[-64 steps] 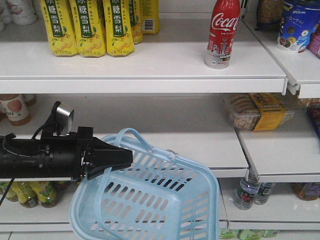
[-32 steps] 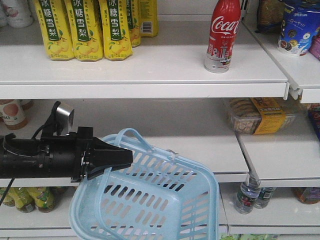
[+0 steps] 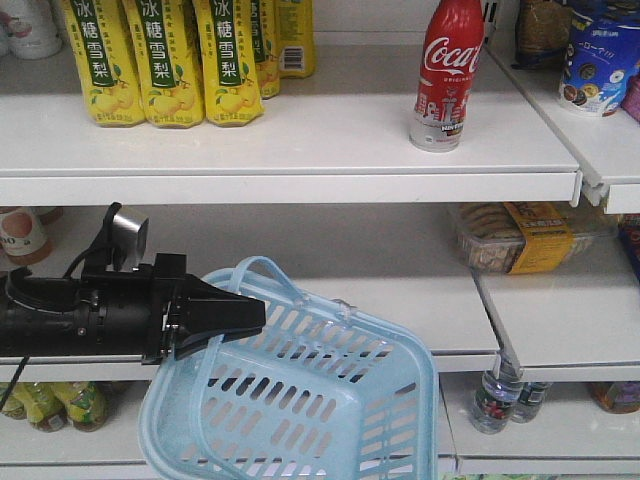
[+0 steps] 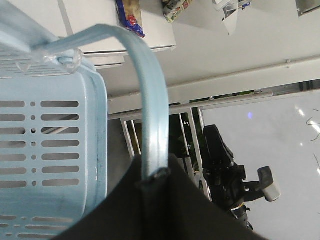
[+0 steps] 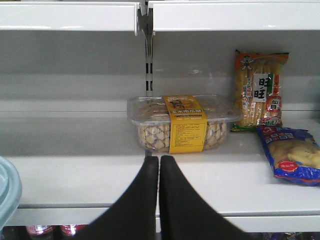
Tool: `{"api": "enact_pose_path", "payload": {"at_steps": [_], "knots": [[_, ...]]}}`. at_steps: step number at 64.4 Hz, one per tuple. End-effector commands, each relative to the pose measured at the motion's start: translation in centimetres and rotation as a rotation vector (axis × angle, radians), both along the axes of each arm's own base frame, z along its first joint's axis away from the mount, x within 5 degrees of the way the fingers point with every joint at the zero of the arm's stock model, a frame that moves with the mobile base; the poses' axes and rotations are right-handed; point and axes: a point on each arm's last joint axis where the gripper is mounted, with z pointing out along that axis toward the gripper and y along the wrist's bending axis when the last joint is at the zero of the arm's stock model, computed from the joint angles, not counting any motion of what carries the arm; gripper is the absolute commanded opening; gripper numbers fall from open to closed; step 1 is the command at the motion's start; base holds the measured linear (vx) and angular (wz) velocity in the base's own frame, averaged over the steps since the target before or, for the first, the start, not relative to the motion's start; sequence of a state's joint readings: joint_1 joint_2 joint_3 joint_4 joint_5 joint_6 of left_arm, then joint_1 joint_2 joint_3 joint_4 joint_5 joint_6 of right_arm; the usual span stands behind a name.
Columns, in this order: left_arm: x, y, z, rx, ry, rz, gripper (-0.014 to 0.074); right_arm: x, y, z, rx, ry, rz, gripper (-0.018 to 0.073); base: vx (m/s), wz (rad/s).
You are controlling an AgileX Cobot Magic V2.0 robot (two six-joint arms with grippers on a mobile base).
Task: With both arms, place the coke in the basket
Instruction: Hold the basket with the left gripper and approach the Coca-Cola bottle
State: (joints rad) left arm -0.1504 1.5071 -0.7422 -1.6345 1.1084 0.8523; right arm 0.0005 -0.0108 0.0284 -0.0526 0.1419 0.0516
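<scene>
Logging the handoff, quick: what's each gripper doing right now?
Left gripper: closed on the handle of the basket.
Right gripper: closed, holding nothing.

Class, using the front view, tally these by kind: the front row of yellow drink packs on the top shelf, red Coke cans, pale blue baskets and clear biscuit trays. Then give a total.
Yellow drink packs, front row: 3
Red Coke can: 1
Pale blue basket: 1
Clear biscuit tray: 1
Total: 6
</scene>
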Motion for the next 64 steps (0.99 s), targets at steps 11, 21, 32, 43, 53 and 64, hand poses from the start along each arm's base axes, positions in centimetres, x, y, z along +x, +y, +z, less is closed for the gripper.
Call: {"api": "enact_pose_path", "payload": {"at_steps": [11, 21, 32, 43, 53, 64], "knots": [[-0.3, -0.2, 2.4, -0.116, -0.049, -0.006, -0.0006, -0.07, 0.03, 0.46, -0.002, -0.085, 0.003, -0.0009, 0.02, -0.01], [-0.3, -0.2, 2.4, -0.116, -0.049, -0.006, -0.0006, -0.07, 0.03, 0.46, -0.002, -0.085, 0.003, -0.0009, 0.02, 0.0], [-0.3, -0.2, 2.4, -0.116, -0.049, -0.006, -0.0006, -0.07, 0.03, 0.46, -0.002, -0.085, 0.003, -0.0009, 0.02, 0.0], [-0.3, -0.2, 2.4, -0.116, -0.049, -0.006, -0.0006, -0.07, 0.03, 0.46, -0.002, -0.085, 0.003, -0.0009, 0.03, 0.0], [-0.3, -0.2, 2.4, -0.116, -0.049, -0.006, -0.0006, -0.07, 0.03, 0.46, -0.002, -0.085, 0.003, -0.0009, 0.03, -0.01], [-0.3, -0.2, 2.4, -0.116, -0.049, -0.006, -0.0006, -0.07, 0.03, 0.46, -0.002, -0.085, 0.003, -0.0009, 0.03, -0.01]]}}
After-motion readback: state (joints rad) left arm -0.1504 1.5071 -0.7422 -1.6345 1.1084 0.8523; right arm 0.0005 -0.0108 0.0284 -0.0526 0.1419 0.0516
